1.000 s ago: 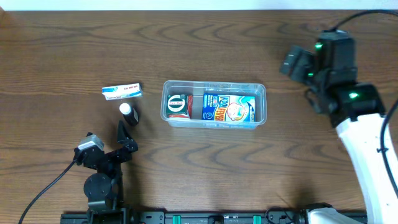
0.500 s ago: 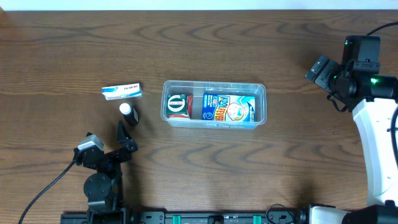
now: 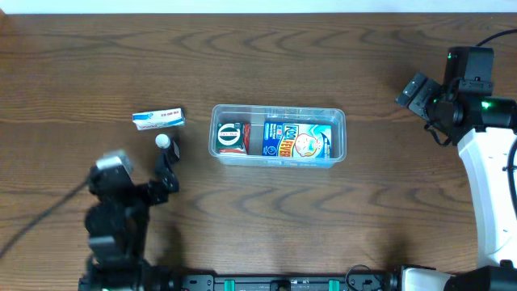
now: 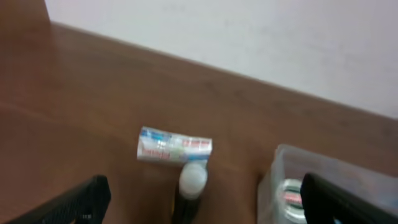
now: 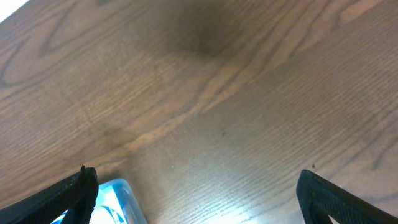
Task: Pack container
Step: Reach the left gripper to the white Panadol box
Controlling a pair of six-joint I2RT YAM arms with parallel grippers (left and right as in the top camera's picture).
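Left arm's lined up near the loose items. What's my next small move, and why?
Probably ease the open left gripper forward until it straddles the small white-and-blue box, then close. The box lies just ahead of it, outside the container, near the white-capped bottle; the right gripper is far off.

Premises: a robotics test bench in a lab-type room.

Grounds:
- A dark brown wood-grain table is backed at 12 o'clock by a bare white wall.
- A black mounting rail with green clips runs along the 6 o'clock edge.
- A black robot arm stands at 8 o'clock.
- A white-and-black robot arm with a lit green indicator lamp stands at 3 o'clock.
- A clear plastic rectangular container of packaged goods is staged at centre.
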